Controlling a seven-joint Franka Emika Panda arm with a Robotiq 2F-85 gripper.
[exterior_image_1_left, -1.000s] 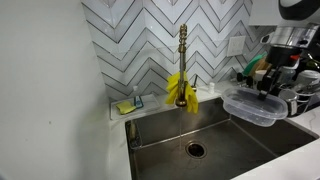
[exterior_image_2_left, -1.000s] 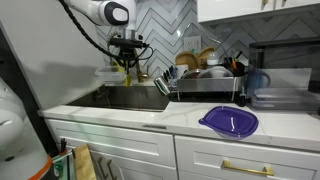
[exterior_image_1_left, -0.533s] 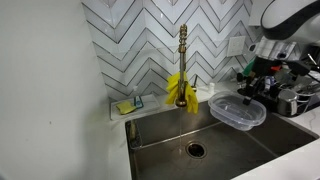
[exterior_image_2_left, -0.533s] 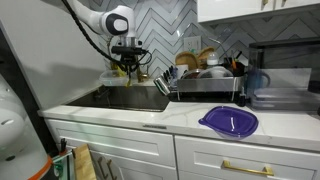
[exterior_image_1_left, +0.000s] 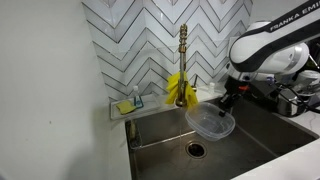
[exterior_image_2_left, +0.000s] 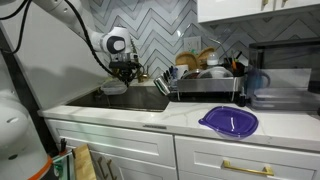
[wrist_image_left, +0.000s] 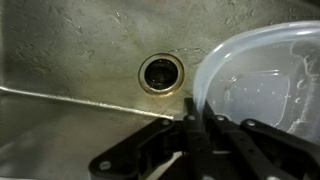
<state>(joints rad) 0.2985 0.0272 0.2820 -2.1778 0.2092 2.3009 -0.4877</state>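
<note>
1. The gripper (exterior_image_1_left: 226, 101) is clamped on the rim of a clear plastic container (exterior_image_1_left: 211, 124), which hangs tilted inside the sink (exterior_image_1_left: 160, 135) toward its back edge.
2. Open basin lies beneath, around the round drain (wrist_image_left: 160, 73). The brass faucet (exterior_image_1_left: 183, 50) stands close behind.
3. The container is thin, translucent and rounded. The sink is dull, scuffed steel.

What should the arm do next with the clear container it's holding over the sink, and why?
Probably lower it a little, straight down. The gripper is shut on the rim of the clear container, which hangs above the sink floor without touching it. The wrist view shows the drain just beside the container.
</note>
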